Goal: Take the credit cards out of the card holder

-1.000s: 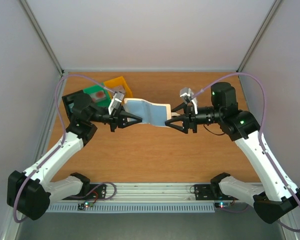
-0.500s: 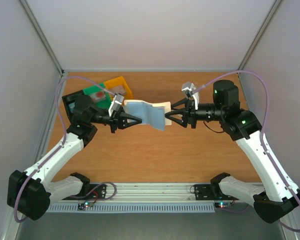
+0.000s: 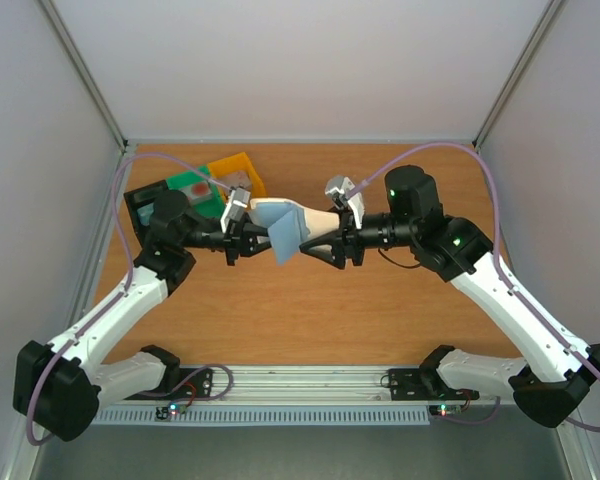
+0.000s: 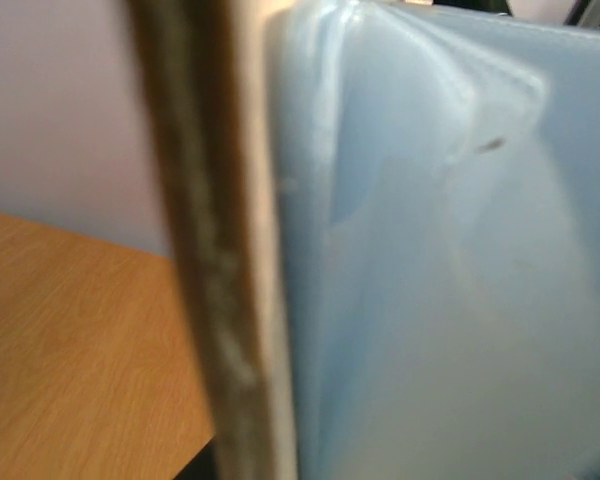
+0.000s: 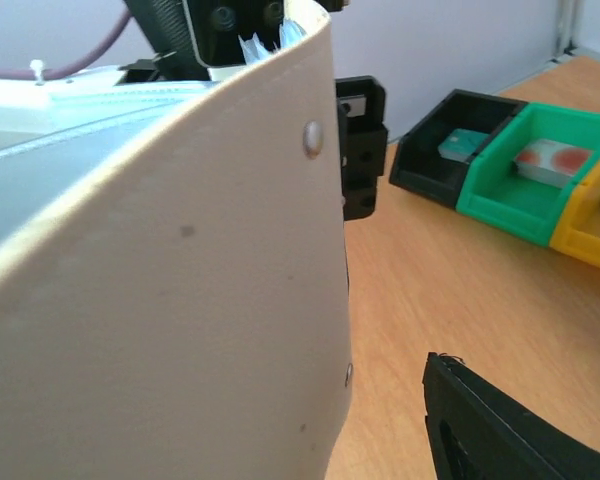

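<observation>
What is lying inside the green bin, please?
In the green bin lies one flat pale item with reddish patches. The bin floor under it is covered, so anything beneath cannot be seen.

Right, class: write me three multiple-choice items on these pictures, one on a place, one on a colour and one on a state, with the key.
1. Where do the bins stand?
A. At the far left of the table
B. At the far right
C. At the near edge

2. What colour is the middle bin?
A. Red
B. Green
C. Blue

3. How is the card holder placed?
A. Flat on the table
B. Up off the table and bent, with the left gripper shut on its left edge
C. Lying in a bin

Key:
1 A: the top view shows them in the far left corner.
2 B: it sits between the black bin and the yellow bin.
3 B: both wrist views show the tabletop below the folded sleeve.
</observation>
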Motion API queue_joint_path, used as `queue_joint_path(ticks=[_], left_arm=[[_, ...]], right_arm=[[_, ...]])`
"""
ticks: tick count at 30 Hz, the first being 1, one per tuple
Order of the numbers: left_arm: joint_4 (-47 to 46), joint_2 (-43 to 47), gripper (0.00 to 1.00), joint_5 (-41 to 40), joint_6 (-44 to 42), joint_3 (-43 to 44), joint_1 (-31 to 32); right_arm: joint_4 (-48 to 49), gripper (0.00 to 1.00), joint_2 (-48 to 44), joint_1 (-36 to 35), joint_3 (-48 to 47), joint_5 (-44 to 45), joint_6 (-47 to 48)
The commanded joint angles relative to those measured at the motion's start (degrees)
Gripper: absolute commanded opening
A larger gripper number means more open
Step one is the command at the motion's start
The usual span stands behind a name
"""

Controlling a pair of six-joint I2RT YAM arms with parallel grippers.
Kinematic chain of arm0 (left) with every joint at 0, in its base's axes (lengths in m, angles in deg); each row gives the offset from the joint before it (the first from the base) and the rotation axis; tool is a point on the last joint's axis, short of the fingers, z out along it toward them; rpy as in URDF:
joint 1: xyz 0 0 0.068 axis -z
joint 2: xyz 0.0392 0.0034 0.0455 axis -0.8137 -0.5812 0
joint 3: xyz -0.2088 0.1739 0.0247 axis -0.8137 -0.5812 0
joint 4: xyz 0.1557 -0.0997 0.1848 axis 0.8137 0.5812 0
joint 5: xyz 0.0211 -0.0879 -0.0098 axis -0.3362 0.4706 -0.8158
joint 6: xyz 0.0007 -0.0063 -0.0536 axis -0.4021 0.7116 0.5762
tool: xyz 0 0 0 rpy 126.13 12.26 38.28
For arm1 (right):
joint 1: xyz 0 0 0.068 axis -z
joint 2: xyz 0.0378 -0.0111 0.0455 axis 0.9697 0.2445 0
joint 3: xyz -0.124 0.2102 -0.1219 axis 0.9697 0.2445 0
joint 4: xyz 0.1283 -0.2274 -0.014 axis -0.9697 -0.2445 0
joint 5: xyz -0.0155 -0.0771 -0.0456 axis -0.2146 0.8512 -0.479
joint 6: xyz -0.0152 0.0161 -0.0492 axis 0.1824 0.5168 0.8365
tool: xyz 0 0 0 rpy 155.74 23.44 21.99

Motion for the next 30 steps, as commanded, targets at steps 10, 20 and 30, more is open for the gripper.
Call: queue_joint_path(ticks=[10, 20, 30], left_arm=[[30.9, 4.9, 0.0, -28.3, -25.9, 4.1, 3.1], [34.5, 5.1, 0.0, -38.6, -30.3, 3.2, 4.9], [37.0, 7.1, 0.0, -59.1, -43.4, 1.1, 10.9]], right_arm=[[8.6, 0.81, 0.7, -0.9, 3.6, 17.5, -5.0], [9.0, 0.47, 3.8, -0.8, 5.2, 12.2, -5.1], [5.9, 0.38, 3.7, 3.5, 7.5, 10.3, -5.0]])
